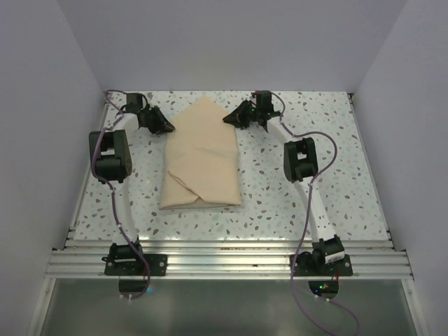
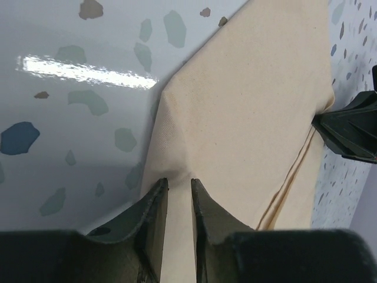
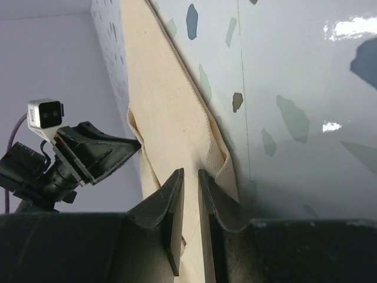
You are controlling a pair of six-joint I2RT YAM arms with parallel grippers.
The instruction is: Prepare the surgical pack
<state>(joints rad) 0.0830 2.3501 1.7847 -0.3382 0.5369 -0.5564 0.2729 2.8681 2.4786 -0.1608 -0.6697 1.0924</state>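
Observation:
The surgical pack is a tan cloth bundle (image 1: 201, 157), folded shut and lying flat in the middle of the table. The tray, instruments, gauze and packets are hidden. My left gripper (image 1: 166, 127) is at the bundle's far-left edge. In the left wrist view the gripper (image 2: 179, 184) stands nearly closed with the cloth (image 2: 247, 106) let go and lying beneath the parting jaws. My right gripper (image 1: 232, 119) is at the far-right edge. In the right wrist view the gripper (image 3: 190, 174) is likewise slightly open, letting go of the cloth (image 3: 171, 112). Each gripper shows in the other's wrist view.
The speckled table (image 1: 301, 203) is walled on the left, back and right. An aluminium rail (image 1: 224, 262) runs along the near edge, with both arm bases on it. Bare tabletop lies to the right of the bundle and in front of it.

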